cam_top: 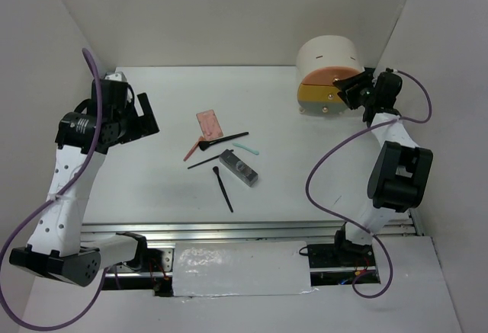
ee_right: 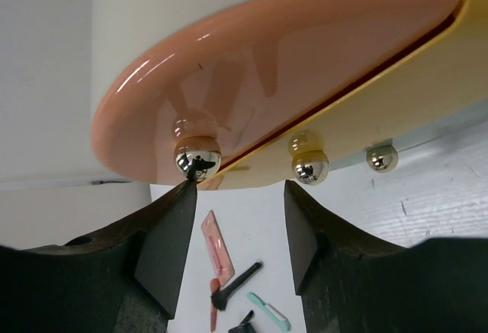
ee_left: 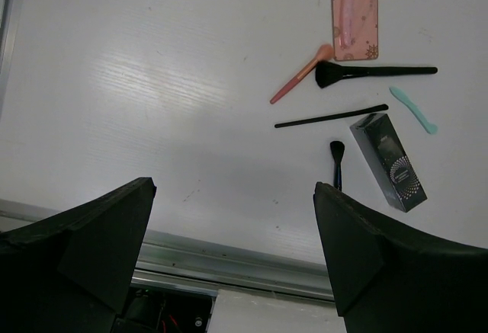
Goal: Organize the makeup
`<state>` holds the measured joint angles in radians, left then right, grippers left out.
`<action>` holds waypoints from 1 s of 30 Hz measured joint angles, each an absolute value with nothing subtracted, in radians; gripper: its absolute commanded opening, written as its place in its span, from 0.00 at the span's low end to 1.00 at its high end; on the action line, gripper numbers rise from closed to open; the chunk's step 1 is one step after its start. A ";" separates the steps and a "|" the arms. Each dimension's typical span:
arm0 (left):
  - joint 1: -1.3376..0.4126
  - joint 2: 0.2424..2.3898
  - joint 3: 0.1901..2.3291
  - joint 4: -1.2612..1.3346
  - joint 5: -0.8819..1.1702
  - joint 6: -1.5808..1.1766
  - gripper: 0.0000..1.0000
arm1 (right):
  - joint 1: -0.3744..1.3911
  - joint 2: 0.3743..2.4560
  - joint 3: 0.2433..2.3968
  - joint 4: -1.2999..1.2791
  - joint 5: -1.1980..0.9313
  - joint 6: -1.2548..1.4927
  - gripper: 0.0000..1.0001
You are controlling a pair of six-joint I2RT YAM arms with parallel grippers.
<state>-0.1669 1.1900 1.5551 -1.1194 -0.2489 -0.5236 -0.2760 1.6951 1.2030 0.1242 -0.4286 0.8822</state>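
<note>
The makeup lies mid-table: a pink palette (cam_top: 207, 124), a red-handled brush (cam_top: 195, 148), a black brush (cam_top: 229, 139), a mint stick (cam_top: 245, 148), a thin black pencil (cam_top: 204, 162), a silver-grey case (cam_top: 238, 167) and a short black brush (cam_top: 223, 189). My left gripper (ee_left: 232, 196) hovers open to their left, holding nothing. My right gripper (ee_right: 238, 196) is at the round drawer unit (cam_top: 329, 74), jaws apart and empty. Its left fingertip (ee_right: 187, 192) sits just under the peach drawer's chrome knob (ee_right: 197, 158). The yellow drawer's knob (ee_right: 309, 167) is above the right fingertip.
The drawer unit stands at the back right, its peach front (ee_right: 252, 81) over the yellow front (ee_right: 396, 104). A metal rail (cam_top: 229, 230) runs along the near edge. White walls close in the table on three sides.
</note>
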 measured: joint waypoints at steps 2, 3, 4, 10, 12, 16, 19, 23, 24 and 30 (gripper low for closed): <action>-0.167 1.192 1.570 -1.119 -0.249 -0.524 1.00 | -0.276 1.717 1.227 0.127 -0.446 0.885 0.56; -0.167 1.193 1.575 -1.119 -0.249 -0.524 0.99 | -0.276 1.727 1.239 0.130 -0.453 0.889 0.56; -0.167 1.195 1.579 -1.119 -0.249 -0.524 0.99 | -0.276 1.734 1.246 0.135 -0.460 0.892 0.56; -0.167 1.206 1.582 -1.120 -0.250 -0.523 0.99 | -0.276 1.742 1.259 0.181 -0.476 0.913 0.56; -0.167 1.212 1.582 -1.121 -0.250 -0.523 0.99 | -0.276 1.747 1.267 0.193 -0.480 0.920 0.55; -0.167 1.222 1.585 -1.121 -0.250 -0.522 0.99 | -0.276 1.776 1.300 0.206 -0.485 0.929 0.45; -0.167 1.226 1.591 -1.122 -0.257 -0.522 0.99 | -0.276 1.793 1.311 0.210 -0.495 0.936 0.42; -0.167 1.226 1.593 -1.122 -0.260 -0.522 0.99 | -0.276 1.800 1.314 0.208 -0.499 0.937 0.37; -0.167 1.226 1.593 -1.122 -0.261 -0.522 0.99 | -0.276 1.804 1.318 0.207 -0.503 0.937 0.30; -0.167 1.226 1.593 -1.122 -0.264 -0.522 0.99 | -0.276 1.811 1.345 0.183 -0.511 0.914 0.23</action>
